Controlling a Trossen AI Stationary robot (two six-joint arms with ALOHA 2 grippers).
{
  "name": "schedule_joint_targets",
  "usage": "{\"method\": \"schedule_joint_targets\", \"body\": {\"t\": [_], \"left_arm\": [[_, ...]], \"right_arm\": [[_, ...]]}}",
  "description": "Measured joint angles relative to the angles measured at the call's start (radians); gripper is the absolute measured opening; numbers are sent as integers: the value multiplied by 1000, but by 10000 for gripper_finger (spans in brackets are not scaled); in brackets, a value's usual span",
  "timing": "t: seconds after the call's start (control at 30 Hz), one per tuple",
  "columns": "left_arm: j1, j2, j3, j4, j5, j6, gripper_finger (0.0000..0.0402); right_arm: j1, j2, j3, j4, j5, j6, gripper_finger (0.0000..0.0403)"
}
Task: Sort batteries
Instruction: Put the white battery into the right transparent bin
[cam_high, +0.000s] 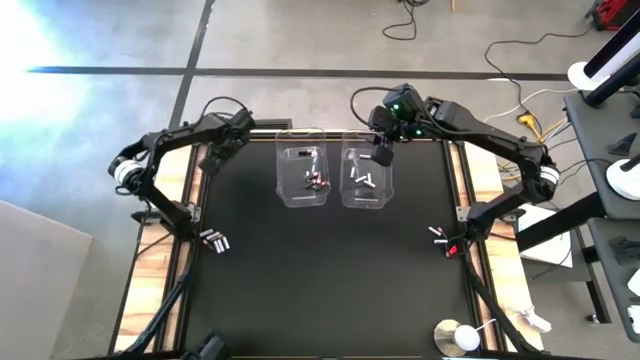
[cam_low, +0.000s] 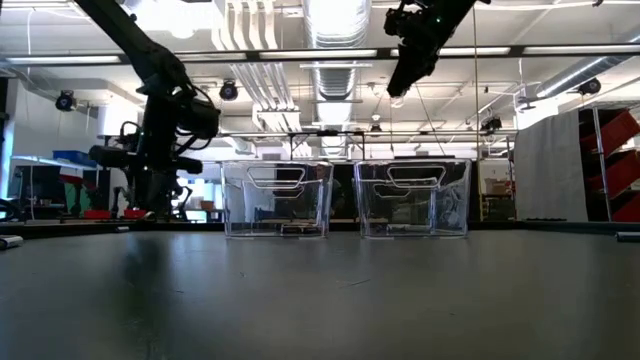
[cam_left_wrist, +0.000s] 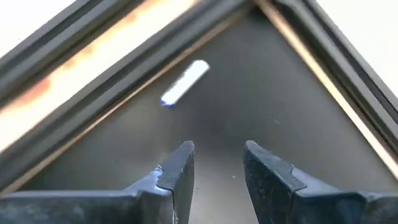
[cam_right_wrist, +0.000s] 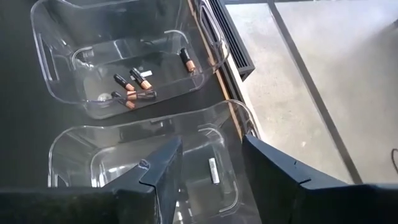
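The right gripper (cam_high: 381, 153) hung above the right clear tub (cam_high: 367, 178) at the far side of the black counter (cam_high: 320, 270). Its fingers (cam_right_wrist: 163, 167) stood apart with nothing between them. Past them the right wrist view showed one white battery (cam_right_wrist: 213, 170) lying on that tub's floor, though the gripper's own bulk cut off much of the tub. The left clear tub (cam_high: 302, 177) stood just beside it and held dark batteries with copper ends (cam_right_wrist: 142, 79); how many lay there was hard to count through the glare on the plastic.

The left gripper (cam_high: 214, 152) sat low at the far left corner of the counter. Its fingers (cam_left_wrist: 179, 167) were also apart and empty, with a single white battery (cam_left_wrist: 185, 82) lying on the mat just ahead of them, blurred, near the counter's frame.

More batteries lay in two small clusters well apart: one near the left edge (cam_high: 215, 240), one near the right edge (cam_high: 440, 238). Both were too small to sort by colour from above. In the low view the tubs' contents barely showed.
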Motion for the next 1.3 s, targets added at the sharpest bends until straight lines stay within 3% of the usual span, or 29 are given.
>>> {"method": "schedule_joint_targets", "body": {"t": [0.1, 0.2, 0.37, 0.53, 0.63, 0.73, 0.83, 0.93, 1.07, 1.3], "left_arm": [[8, 13, 0, -24, -16, -140, 117], [9, 29, 0, -25, -78, -145, 117], [15, 36, -1, -53, -79, -150, 117], [27, 35, -5, -66, -71, -61, 117], [54, 34, -23, -63, -11, -64, 121], [82, 34, -44, -12, 8, -40, 133], [112, 34, -66, 89, 11, 98, 150], [116, 33, -66, 85, 7, 94, 166], [114, 33, -66, 82, -25, 28, 177], [112, 33, -74, 85, -94, -214, 178]], "right_arm": [[0, -6, 0, 2, 0, -23, 169], [0, -6, 0, 9, 1, -28, 180], [0, -6, 0, 9, 1, -42, 201], [-17, -6, -2, 11, 1, -45, 220], [-26, -6, -13, 13, 2, -41, 229], [-30, -6, -40, 12, 2, -40, 238], [-30, -6, -75, 12, 1, -40, 247], [-30, -6, -115, 21, 0, -40, 255], [-30, -6, -166, 23, -5, -39, 265], [-29, -7, -196, 31, -10, -26, 271]]}}
